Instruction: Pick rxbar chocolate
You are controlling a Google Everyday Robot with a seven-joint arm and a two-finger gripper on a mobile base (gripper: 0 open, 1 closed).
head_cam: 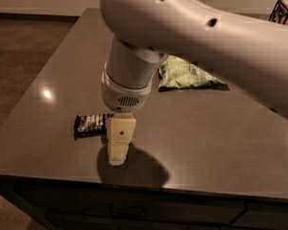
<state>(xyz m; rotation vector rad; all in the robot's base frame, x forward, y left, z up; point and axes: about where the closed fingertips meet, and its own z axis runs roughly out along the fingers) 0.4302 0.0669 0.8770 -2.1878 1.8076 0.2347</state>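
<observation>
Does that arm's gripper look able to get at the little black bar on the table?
Probably yes: the gripper hangs low beside the rxbar chocolate, nothing between them; the green bag lies well behind.

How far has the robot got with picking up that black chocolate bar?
The approach is still under way: the gripper hangs low at one end of the rxbar chocolate. Nothing is in hand, and the bar lies flat on the table. Left to do: line up over it, grasp it and lift.
</observation>
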